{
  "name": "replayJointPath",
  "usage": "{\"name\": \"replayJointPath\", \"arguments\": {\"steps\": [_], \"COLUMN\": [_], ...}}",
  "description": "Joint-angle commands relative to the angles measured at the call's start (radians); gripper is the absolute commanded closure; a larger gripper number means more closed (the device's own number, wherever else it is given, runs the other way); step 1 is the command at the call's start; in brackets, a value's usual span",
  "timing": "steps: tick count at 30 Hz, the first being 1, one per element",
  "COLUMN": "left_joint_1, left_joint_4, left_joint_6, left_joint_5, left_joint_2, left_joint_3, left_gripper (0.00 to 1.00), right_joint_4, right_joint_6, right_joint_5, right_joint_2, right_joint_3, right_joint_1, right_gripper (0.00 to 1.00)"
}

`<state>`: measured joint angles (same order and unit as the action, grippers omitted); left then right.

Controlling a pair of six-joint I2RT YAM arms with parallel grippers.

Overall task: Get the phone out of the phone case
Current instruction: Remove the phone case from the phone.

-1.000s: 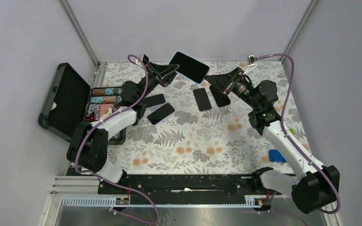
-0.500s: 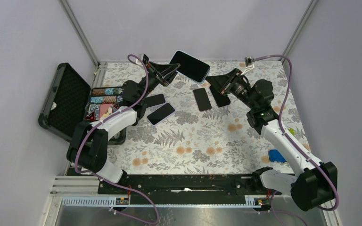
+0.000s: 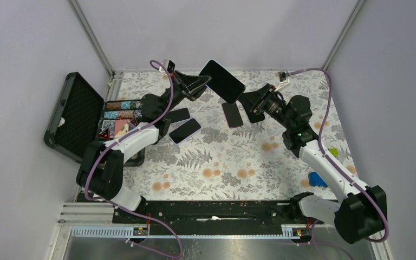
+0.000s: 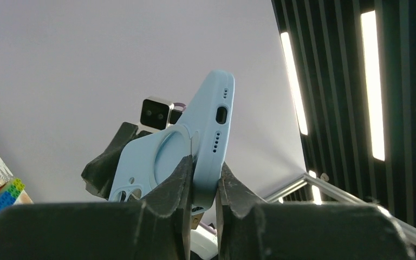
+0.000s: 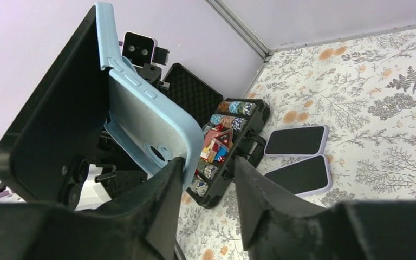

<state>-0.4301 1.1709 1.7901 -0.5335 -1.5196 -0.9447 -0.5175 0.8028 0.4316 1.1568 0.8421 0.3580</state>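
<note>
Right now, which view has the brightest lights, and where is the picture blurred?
Left wrist view: bright ceiling lights at right; the left hand is dark, near-silhouette. Right wrist view: even light, right hand close, slightly soft, phone case sharp. Top view: even, sharp.

phone case: light blue, matt, soft rubbery look, smooth skin, and the inner face is greyish and felt-like. 
phone: black glass front, glossy, dark edge band. 
left hand and right hand: black plastic, matt, faintly grainy. 
surface: floral printed sheet, matt; cloth or paper, cannot tell. 
spare phones: glossy black glass, pale smooth rims. 
carry case: black hard shell with a dimpled foam-like lining in the lid. 
cables: purple, smooth sheath. 
frame posts: bare metal, dull sheen.
</note>
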Motion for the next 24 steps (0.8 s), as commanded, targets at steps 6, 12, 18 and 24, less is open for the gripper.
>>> {"name": "replayJointPath", "arguments": {"steps": [6,12,18,24], "left_joint_1": [-0.043,-0.041,-0.042,-0.043], "left_joint_4": [0.286,0.285,0.284,0.280], "left_joint_6": [0.116,0.099,0.074,0.024], "left_joint_5": [-0.082,-0.076,-0.078,-0.079], "left_joint_2": [0.044,0.004,0.003,0.029], "left_joint_3": [-0.044,-0.036,-0.003,0.098], "left_gripper": [1.00,1.00,1.00,1.00], "right_joint_4": [-0.047,-0.369,-0.331,-0.328], "right_joint_6": [-0.026,0.047,0.045,0.032], "right_joint_5": [-0.015,0.269,0.188,0.152], "right_joint_2": [-0.068,-0.062,-0.101,-0.141], "right_joint_3": [-0.108,-0.180,-0.239,-0.263], "right_joint_1": [-0.008,-0.008,-0.007,-0.009], "right_gripper": [0.34,0.28,0.41,0.61]}}
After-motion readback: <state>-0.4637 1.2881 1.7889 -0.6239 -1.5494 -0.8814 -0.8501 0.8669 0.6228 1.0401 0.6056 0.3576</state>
